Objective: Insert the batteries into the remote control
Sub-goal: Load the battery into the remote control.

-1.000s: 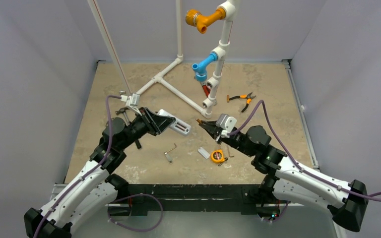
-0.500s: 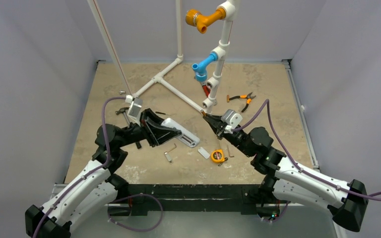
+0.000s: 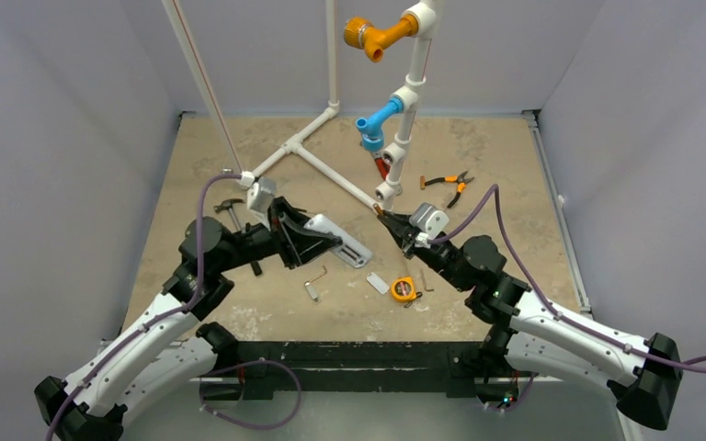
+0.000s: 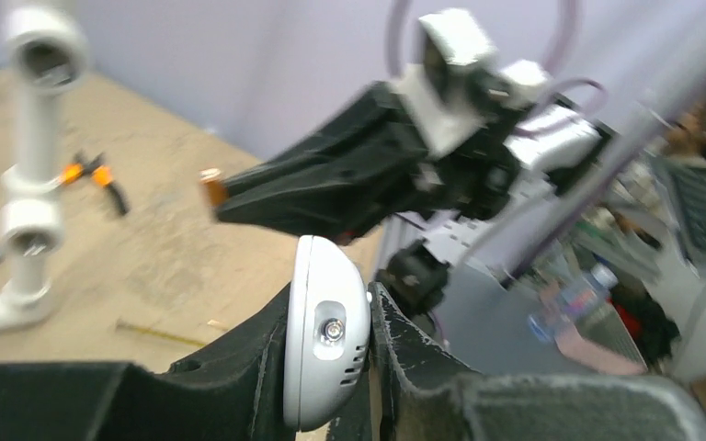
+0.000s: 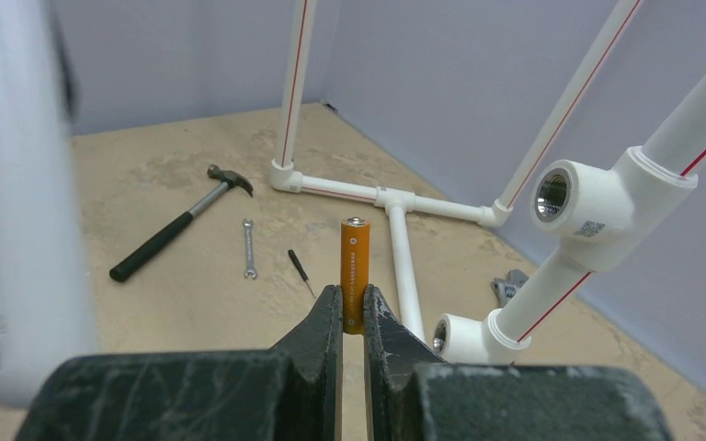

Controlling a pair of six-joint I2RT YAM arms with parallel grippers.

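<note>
Remote control (image 3: 338, 243) and battery (image 5: 354, 265) both gripped, not touching

Table (image 3: 478, 156): tan surface, with a white pipe frame (image 3: 331, 175) standing at far centre. Left gripper (image 4: 331, 308): jaws narrow, clamped on the white remote control, which sits left of centre and points right. Right gripper (image 5: 352, 308): jaws pinched on the lower end of one orange battery; the rest projects past the fingertips, right of centre, near the remote's far end. Hammer (image 5: 179, 225) lies far left. Yellow tape measure (image 3: 404, 288) lies near centre.
</note>
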